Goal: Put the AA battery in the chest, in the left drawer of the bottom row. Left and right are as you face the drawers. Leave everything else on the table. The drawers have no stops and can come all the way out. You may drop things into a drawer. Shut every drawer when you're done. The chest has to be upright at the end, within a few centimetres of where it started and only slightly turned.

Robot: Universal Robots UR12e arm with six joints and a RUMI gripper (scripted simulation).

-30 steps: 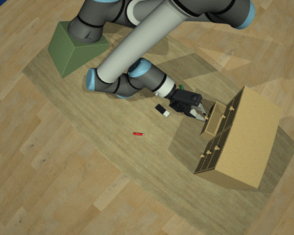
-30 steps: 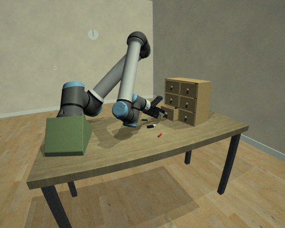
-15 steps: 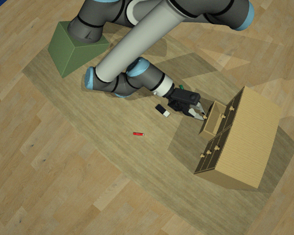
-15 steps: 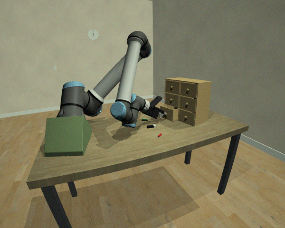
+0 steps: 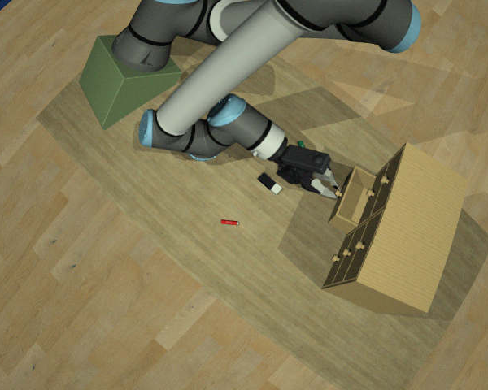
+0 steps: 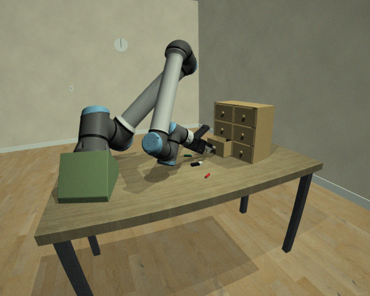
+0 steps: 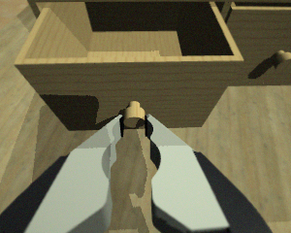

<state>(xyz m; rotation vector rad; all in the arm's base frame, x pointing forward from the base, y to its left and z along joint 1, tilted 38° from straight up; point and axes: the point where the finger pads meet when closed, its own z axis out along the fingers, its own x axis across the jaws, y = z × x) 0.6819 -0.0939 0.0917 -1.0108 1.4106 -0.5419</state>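
Observation:
The wooden chest stands upright with two columns of three drawers. Its bottom left drawer is pulled well out, and the part of its inside that shows is empty. My gripper is shut on this drawer's round knob. The other drawers are shut. A red cylinder with a pale end lies on the table and looks like the AA battery.
A black and white block lies between the red cylinder and the gripper. A green cylinder lies behind the gripper, partly hidden in the top view. The arm's green base block is at the table's other end.

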